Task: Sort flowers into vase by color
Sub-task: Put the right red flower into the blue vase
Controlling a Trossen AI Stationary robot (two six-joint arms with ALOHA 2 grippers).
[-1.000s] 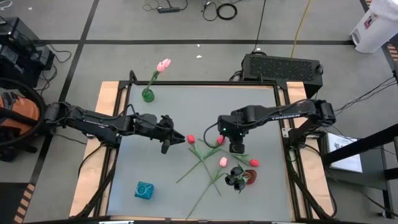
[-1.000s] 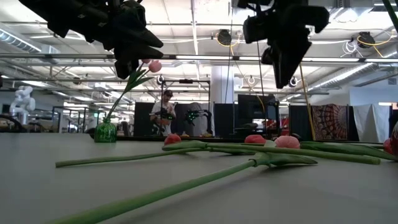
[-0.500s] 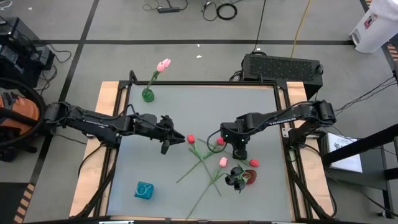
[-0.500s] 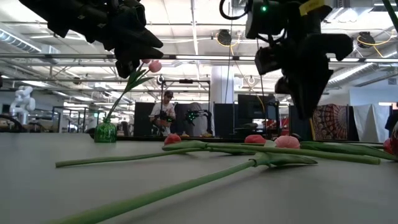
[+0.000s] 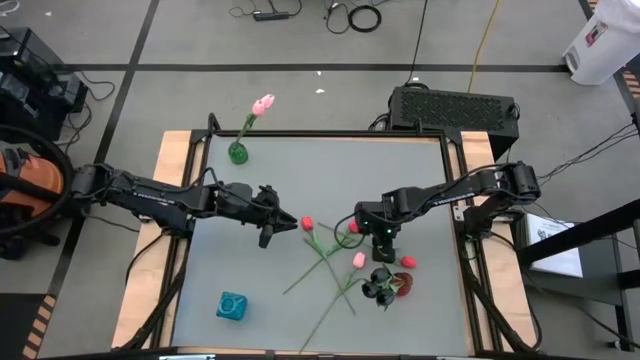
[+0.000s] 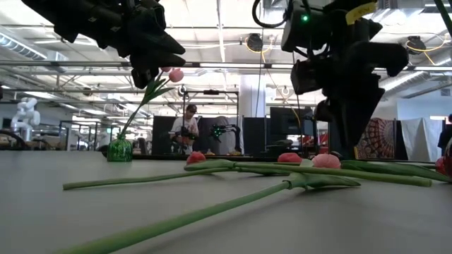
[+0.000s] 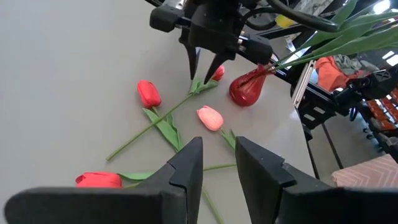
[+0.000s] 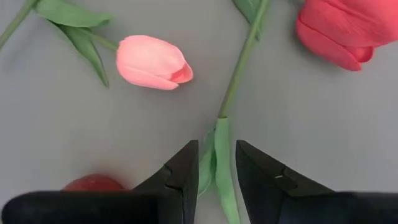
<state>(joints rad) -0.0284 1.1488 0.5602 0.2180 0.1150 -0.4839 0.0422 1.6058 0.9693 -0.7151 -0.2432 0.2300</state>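
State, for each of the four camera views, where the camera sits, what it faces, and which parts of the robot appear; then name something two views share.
High view: overhead, straight down; both arms, left gripper, right gripper, green vase, blue vase.
Low view: table height, facing the room; both arms hang from above.
Left wrist view: past its own fingers toward the red vase.
Right wrist view: down onto a green stem between its fingers.
Shared: both wrist views show the pink tulip.

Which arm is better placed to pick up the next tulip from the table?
Probably the right. The right gripper hangs low over the loose tulips, open, a green stem between its jaws. The left gripper waits beside the pile.
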